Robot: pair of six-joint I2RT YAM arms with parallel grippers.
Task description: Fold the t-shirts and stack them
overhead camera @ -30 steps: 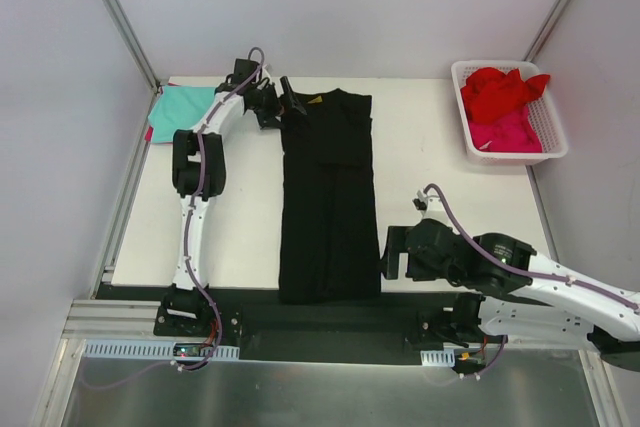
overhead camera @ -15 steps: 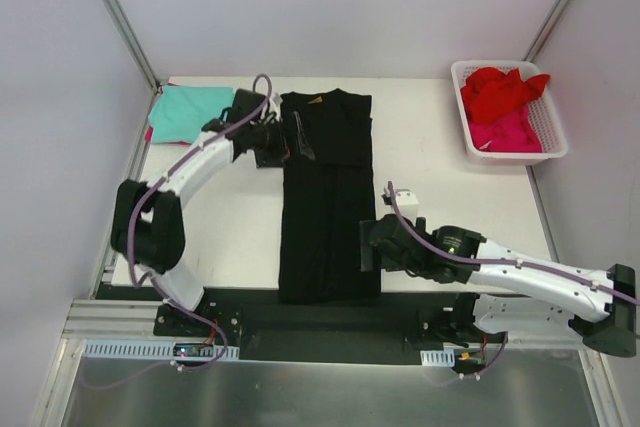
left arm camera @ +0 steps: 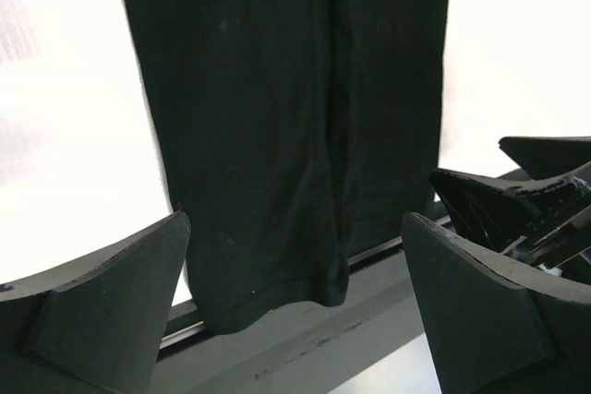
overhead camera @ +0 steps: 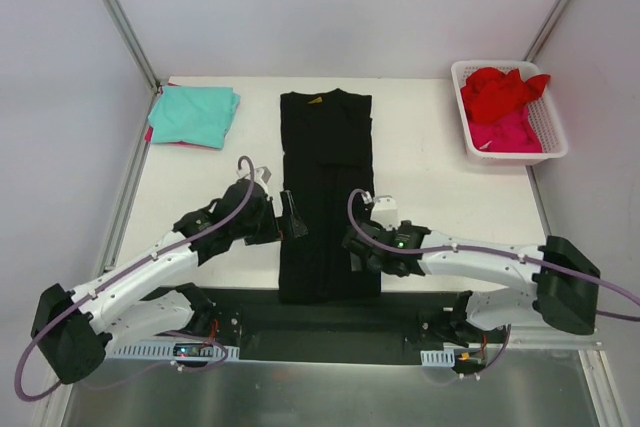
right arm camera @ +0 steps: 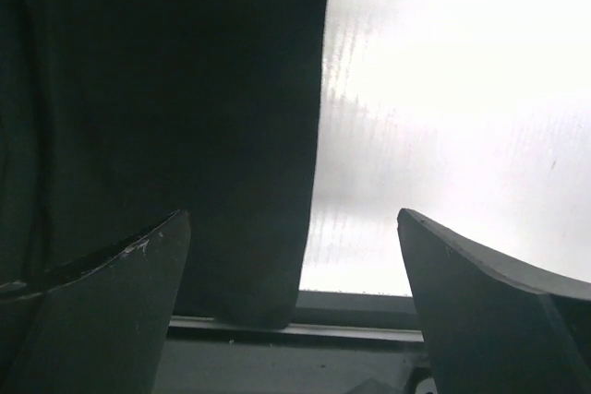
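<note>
White walls enclose a white counter (overhead camera: 440,197), at whose near edge two arms are bolted. A black t-shirt (overhead camera: 328,147) is laid lengthwise down the middle of the counter, folded into a long narrow strip. Its collar is at the far end and its hem is draped just over the near edge.

The left arm (overhead camera: 150,272) is stretched low toward the strip's left edge. The left jaws are spread wide with nothing gripped, and in the left wrist view the shirt's lower part and hem are framed between the two fingers (left arm camera: 102,311). The right arm (overhead camera: 480,259) is reached in from the other side. The right jaws are likewise released and empty, placed over the strip's right edge near the hem. Whether either pair is touching the cloth cannot be told.

A teal t-shirt (overhead camera: 195,112) is folded at the far left corner, with a sliver of pink cloth (overhead camera: 150,134) seen beneath it. At the far right corner a white slotted basket (overhead camera: 556,132) is filled with a crumpled red t-shirt (overhead camera: 500,90) and, nearer, a pink t-shirt (overhead camera: 508,132).
</note>
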